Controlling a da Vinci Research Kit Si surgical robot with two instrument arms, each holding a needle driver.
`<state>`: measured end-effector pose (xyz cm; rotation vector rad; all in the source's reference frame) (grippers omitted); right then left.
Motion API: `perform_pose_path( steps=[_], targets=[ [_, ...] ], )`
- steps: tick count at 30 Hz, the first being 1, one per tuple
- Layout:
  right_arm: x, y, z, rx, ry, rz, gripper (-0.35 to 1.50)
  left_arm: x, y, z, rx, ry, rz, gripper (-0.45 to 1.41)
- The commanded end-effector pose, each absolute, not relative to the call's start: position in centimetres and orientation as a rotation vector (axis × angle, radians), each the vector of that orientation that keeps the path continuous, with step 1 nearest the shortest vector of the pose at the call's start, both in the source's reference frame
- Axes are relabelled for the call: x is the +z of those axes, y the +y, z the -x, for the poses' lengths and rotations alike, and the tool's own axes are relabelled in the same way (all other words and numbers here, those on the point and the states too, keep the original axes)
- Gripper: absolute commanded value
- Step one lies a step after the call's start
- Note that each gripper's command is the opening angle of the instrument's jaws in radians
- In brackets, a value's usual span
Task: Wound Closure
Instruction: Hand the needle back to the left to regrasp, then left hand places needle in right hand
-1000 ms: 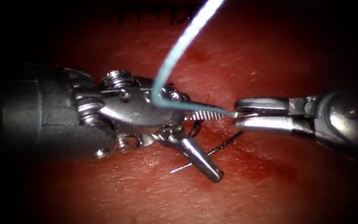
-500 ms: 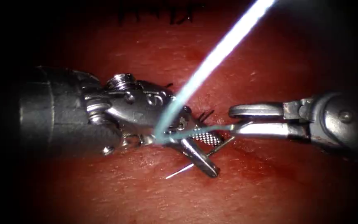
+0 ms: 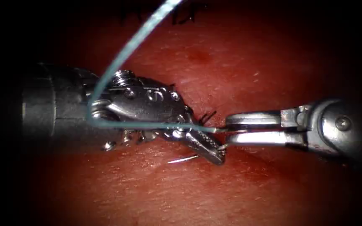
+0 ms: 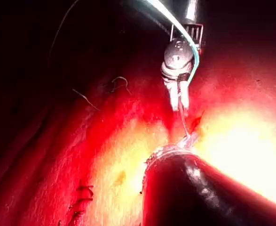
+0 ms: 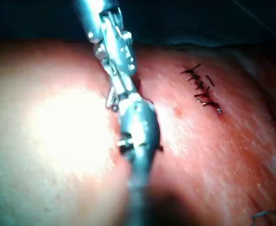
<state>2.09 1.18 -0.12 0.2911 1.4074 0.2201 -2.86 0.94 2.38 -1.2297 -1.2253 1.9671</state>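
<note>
step: needle handling, thread [image 3: 118,48] bend had shifted left, across front of left tool [image 3: 208,146] | left jaws closed to narrow, on needle [image 3: 183,159] | right tool [image 3: 231,130] clamped needle's tail end | next: likely needs one tool to release needle

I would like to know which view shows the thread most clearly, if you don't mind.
The endoscope view: the thread arcs down, bends in front of the left pincer and runs to the needle's tail end, which the right pincer grips. The left wrist view catches a short stretch beside the right tool.
</note>
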Motion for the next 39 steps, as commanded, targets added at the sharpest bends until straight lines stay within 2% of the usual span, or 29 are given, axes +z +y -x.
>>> perform_pose_path(
  steps=[1, 2, 4, 6, 7, 8, 10, 12, 13, 16, 20, 23, 25, 27, 29, 31, 33, 39],
  targets=[
    [-0.08, 1.14, -2.19, 0.259, 1.397, -0.315, 0.46, 2.41, 0.94, 2.92, 1.954, -1.210, 1.242, -0.45],
    [-0.08, 1.14, -2.19, 0.259, 1.397, -0.315, 0.46, 2.41, 0.94, 2.92, 1.954, -1.210, 1.242, -0.45],
    [-0.11, 1.13, -2.19, 0.280, 1.381, -0.303, 0.31, 2.41, 0.92, 2.90, 1.927, -1.180, 1.248, -0.45],
    [-0.12, 1.15, -2.19, 0.284, 1.378, -0.302, 0.34, 2.40, 0.92, 2.89, 1.918, -1.158, 1.253, -0.45],
    [-0.13, 1.17, -2.19, 0.296, 1.369, -0.292, 0.46, 2.40, 0.92, 2.88, 1.912, -1.139, 1.255, -0.45],
    [-0.15, 1.21, -2.20, 0.326, 1.342, -0.263, 0.69, 2.40, 0.92, 2.88, 1.908, -1.115, 1.254, -0.45],
    [-0.18, 1.26, -2.21, 0.374, 1.297, -0.218, 1.01, 2.40, 0.92, 2.87, 1.891, -1.066, 1.253, -0.45],
    [-0.22, 1.29, -2.22, 0.418, 1.256, -0.183, 1.10, 2.39, 0.91, 2.87, 1.869, -1.021, 1.252, -0.45],
    [-0.24, 1.29, -2.22, 0.418, 1.244, -0.161, 1.06, 2.39, 0.91, 2.88, 1.852, -1.000, 1.248, -0.45],
    [-0.30, 1.31, -2.23, 0.444, 1.202, -0.115, 0.78, 2.39, 0.91, 2.89, 1.794, -0.932, 1.233, -0.45],
    [-0.36, 1.34, -2.23, 0.498, 1.111, -0.002, 0.83, 2.38, 0.86, 2.92, 1.753, -0.852, 1.211, -0.45],
    [-0.36, 1.34, -2.23, 0.474, 1.069, 0.064, 0.74, 2.38, 0.86, 2.93, 1.720, -0.839, 1.223, -0.45],
    [-0.35, 1.33, -2.23, 0.453, 1.027, 0.084, 0.48, 2.39, 0.88, 2.94, 1.714, -0.825, 1.216, -0.45],
    [-0.35, 1.32, -2.23, 0.435, 0.997, 0.112, 0.44, 2.39, 0.89, 2.95, 1.705, -0.814, 1.215, -0.45],
    [-0.34, 1.32, -2.25, 0.424, 0.977, 0.142, 0.48, 2.39, 0.89, 2.94, 1.690, -0.809, 1.225, -0.45],
    [-0.32, 1.31, -2.27, 0.413, 0.966, 0.165, 0.59, 2.38, 0.90, 2.93, 1.671, -0.807, 1.243, -0.45],
    [-0.30, 1.30, -2.28, 0.398, 0.960, 0.179, 0.61, 2.38, 0.91, 2.92, 1.667, -0.803, 1.243, -0.45],
    [-0.22, 1.27, -2.30, 0.384, 0.952, 0.200, 0.42, 2.37, 0.90, 2.89, 1.654, -0.789, 1.242, -0.45]
  ],
)
